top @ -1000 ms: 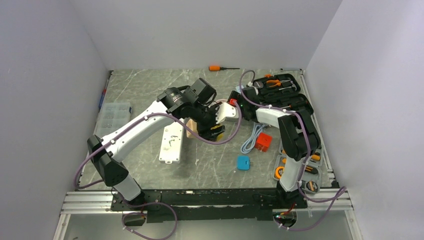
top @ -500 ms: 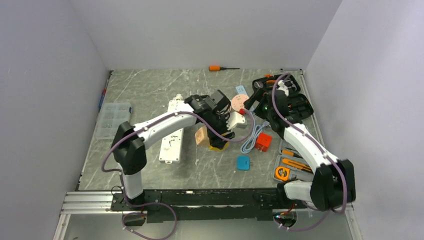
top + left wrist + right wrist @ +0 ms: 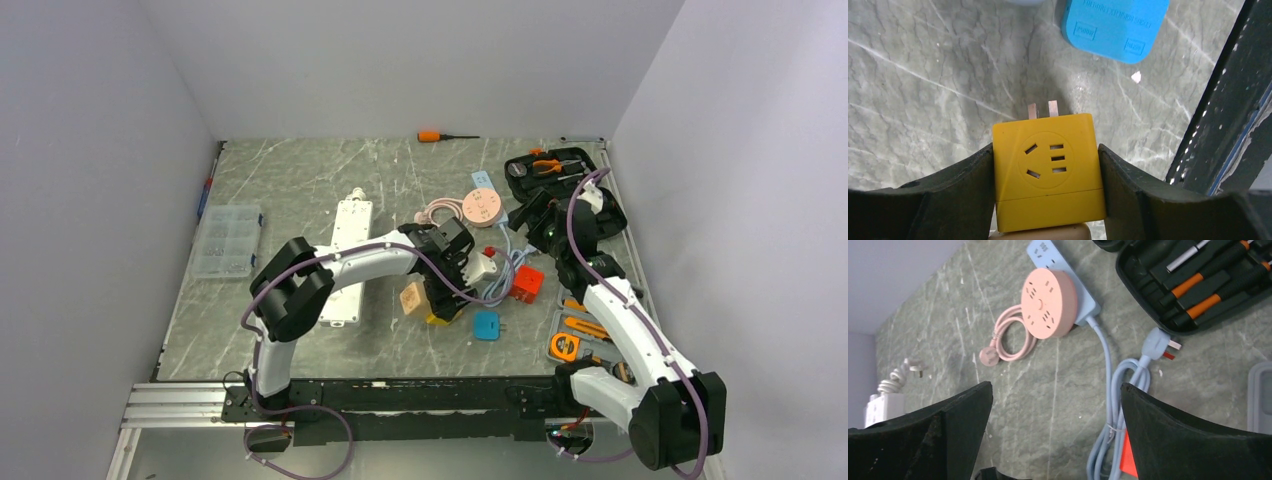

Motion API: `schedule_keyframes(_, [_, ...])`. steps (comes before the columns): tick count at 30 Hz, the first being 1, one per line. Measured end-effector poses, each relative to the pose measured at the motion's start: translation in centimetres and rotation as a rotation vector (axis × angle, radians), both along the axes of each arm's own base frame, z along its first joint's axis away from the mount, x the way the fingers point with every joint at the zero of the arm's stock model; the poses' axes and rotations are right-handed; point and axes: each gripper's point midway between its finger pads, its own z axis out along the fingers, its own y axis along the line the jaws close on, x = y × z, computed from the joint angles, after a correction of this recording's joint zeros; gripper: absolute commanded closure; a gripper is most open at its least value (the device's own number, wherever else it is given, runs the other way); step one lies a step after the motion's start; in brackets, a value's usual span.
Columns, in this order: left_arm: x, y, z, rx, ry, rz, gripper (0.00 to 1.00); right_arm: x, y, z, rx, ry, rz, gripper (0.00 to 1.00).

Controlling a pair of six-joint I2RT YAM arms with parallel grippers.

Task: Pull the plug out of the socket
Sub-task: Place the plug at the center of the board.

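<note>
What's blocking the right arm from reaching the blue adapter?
Probably nothing, so likely yes. The blue adapter lies uncovered, and the right gripper is open and empty. The left gripper, holding the yellow plug, sits close beside it.

socket [image 3: 352, 222]: partly under left arm [image 3: 372, 257] | blue plug [image 3: 1115, 25]: cut by top edge

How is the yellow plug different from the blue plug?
The yellow plug is squeezed in the left gripper; the blue plug lies free on the table. The yellow plug shows a face with socket holes and two metal prongs sticking out; the blue plug shows a face with tiny printed writing. The yellow plug is boxy; the blue plug has rounder corners. Both are small, bright plastic blocks.
</note>
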Motion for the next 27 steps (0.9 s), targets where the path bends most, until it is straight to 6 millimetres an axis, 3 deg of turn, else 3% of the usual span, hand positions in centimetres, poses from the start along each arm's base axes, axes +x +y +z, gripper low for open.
schedule_keyframes(2, [-0.1, -0.5, -0.1, -0.014, -0.002, 0.012, 0.84, -0.3, -0.3, -0.8, -0.004, 0.018, -0.007, 0.0])
schedule_keyframes(7, [-0.2, -1.9, 0.0, -0.064, -0.002, 0.037, 0.36, -0.8, -0.6, -1.6, -0.004, 0.042, -0.018, 0.0])
schedule_keyframes(12, [-0.1, -2.4, 0.0, -0.086, 0.003, 0.052, 0.31, -0.8, -0.7, -1.6, -0.002, 0.039, -0.02, 0.0])
schedule_keyframes(13, [-0.1, -2.4, 0.0, -0.087, 0.005, 0.055, 0.17, -0.8, -0.7, -1.5, -0.002, 0.039, -0.02, 0.0])
schedule_keyframes(15, [-0.1, -2.5, 0.0, -0.094, 0.003, 0.055, 0.02, -0.8, -0.7, -1.5, -0.001, 0.037, -0.02, 0.0])
schedule_keyframes(22, [-1.5, -1.6, -1.8, -0.069, 0.053, 0.057, 0.0, -1.0, -0.7, -0.9, 0.002, 0.019, -0.021, 0.0])
schedule_keyframes(27, [-1.7, -1.4, -1.4, -0.069, 0.053, 0.047, 0.01, -1.2, -0.7, -0.2, 0.007, 0.0, -0.013, 0.0])
